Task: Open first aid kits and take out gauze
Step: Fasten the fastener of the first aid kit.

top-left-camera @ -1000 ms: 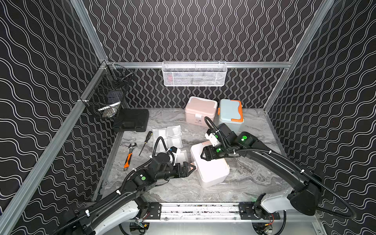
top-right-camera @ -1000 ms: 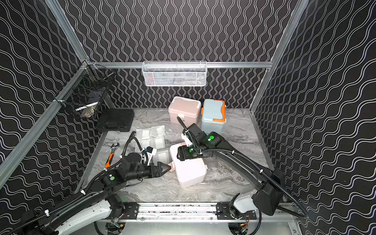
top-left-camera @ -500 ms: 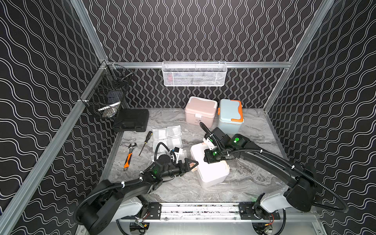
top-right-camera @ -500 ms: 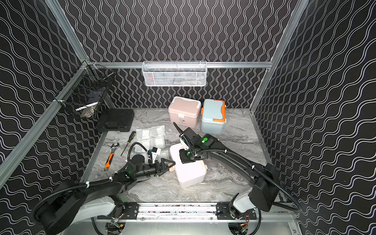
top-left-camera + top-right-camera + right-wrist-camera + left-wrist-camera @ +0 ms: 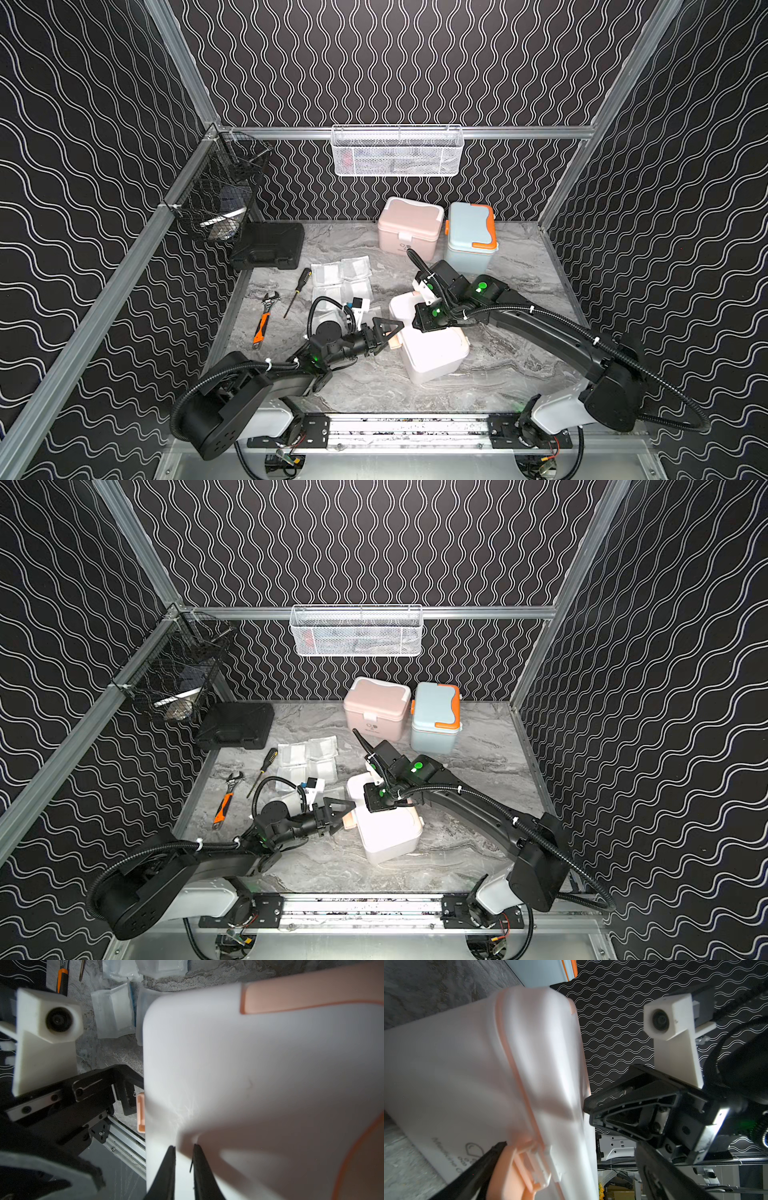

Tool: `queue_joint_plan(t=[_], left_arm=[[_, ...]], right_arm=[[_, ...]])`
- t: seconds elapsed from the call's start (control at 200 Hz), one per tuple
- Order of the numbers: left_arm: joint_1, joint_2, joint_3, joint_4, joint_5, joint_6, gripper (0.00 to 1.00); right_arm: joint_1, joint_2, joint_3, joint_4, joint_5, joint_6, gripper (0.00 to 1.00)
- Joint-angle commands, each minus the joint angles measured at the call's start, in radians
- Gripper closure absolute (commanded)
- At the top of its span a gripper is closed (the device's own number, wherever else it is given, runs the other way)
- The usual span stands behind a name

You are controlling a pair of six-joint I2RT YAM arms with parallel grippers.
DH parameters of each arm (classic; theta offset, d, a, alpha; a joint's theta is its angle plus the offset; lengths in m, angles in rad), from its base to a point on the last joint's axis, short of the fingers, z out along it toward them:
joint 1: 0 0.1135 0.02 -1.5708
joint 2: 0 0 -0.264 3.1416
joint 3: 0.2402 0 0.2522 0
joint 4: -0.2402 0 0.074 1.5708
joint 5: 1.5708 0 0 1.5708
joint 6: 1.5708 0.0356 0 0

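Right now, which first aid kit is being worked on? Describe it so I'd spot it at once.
On the marble tabletop, look front and centre, away from the two kits at the back. The white kit there sits askew; unlike the pink kit and orange-trimmed blue-grey kit, its trim is peach.

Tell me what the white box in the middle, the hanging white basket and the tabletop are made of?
White box: likely moulded plastic, smooth and satin, going by its rounded corners and soft highlights.
Basket: wire mesh, probably white-coated metal; you can see through its fine grid.
Tabletop: grey veined marble look, matte; whether it is real stone or printed laminate, I cannot tell.
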Motion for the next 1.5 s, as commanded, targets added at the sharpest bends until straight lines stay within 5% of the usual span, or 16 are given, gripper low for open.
queue_joint_plan(t=[0.0,0.455,0.701,0.856,0.966,1.226,1.491], left_arm=[[0.000,-0.050,0.006,0.109,0.013,0.005,0.01],[0.000,-0.167,0.028,-0.316,-0.039,0.096,0.01],[-0.002,-0.442,0.216,-1.048,-0.166,0.316,0.06],[-0.017,-0.452,0.337,-1.262,-0.195,0.379,0.30],[-0.097,-0.415,0.464,-1.454,-0.326,0.460,0.48],[-0.290,-0.245,0.669,-1.628,-0.536,0.539,0.65],[-0.307,-0.137,0.729,-1.637,-0.566,0.568,0.74]], right_arm=[[0.002,0.011,-0.009,-0.089,0.029,0.012,0.81],[0.002,0.017,0.027,-0.114,0.048,0.004,0.81],[-0.001,-0.028,0.060,-0.138,0.114,0.008,0.80],[-0.033,-0.057,0.066,-0.136,0.126,0.009,0.77],[-0.063,-0.074,0.063,-0.141,0.129,0.004,0.71],[-0.169,-0.120,0.012,-0.139,0.084,-0.019,0.61],[-0.204,-0.151,-0.027,-0.135,0.061,-0.028,0.61]])
